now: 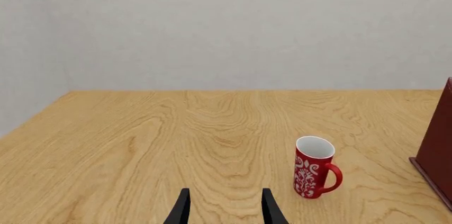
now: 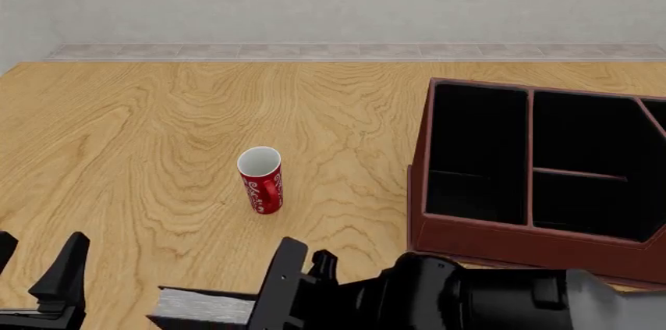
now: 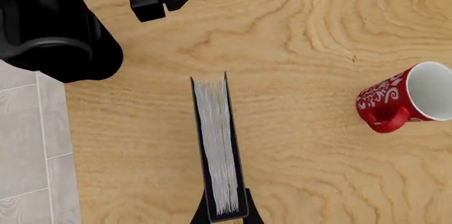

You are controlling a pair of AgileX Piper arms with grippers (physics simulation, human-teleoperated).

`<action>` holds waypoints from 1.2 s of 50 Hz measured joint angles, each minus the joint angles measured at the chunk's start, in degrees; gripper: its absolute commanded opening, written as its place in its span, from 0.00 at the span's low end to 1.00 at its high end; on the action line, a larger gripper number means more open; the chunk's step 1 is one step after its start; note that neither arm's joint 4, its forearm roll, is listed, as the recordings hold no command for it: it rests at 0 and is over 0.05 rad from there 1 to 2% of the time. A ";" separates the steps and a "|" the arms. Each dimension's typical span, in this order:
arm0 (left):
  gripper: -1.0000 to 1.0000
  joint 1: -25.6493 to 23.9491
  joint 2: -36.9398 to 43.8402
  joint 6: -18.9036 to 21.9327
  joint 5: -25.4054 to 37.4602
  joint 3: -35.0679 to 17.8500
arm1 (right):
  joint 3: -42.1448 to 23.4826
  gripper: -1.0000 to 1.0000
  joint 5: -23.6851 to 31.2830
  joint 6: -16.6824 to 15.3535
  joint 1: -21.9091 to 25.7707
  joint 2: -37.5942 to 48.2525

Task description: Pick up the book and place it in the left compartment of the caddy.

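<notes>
The right gripper (image 3: pixel 226 214) pinches the book (image 3: pixel 217 147) narrowly between its fingers, page edges up, near the table's (image 2: pixel 156 127) close edge. The left gripper (image 1: pixel 224 208) holds nothing, fingers parted. In the front view the right arm hides most of the book. The caddy (image 2: pixel 500 240) is cut off at the frame's right; its left compartment (image 2: pixel 473 150) shows black. A red mug (image 2: pixel 261 179) stands apart.

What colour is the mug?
The mug is red with white swirls, white inside; best in the left wrist view.

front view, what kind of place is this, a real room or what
Likely a simulated tabletop workspace, not a real room: a plain wooden table against a bare wall, holding only a red mug, a leather-look caddy and a book, all rendered flat and clean.
</notes>
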 measured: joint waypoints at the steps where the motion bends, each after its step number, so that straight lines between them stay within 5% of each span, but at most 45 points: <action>1: 1.00 0.00 0.00 0.00 0.00 0.00 | -0.16 0.00 0.42 -0.11 -0.11 -0.29; 30: 1.00 -0.01 0.07 0.00 0.39 -0.45 | -5.42 0.00 13.20 -1.43 -5.57 -9.94; 60: 1.00 0.00 0.19 0.01 0.84 -1.02 | -13.00 0.00 23.92 4.36 -12.87 -18.85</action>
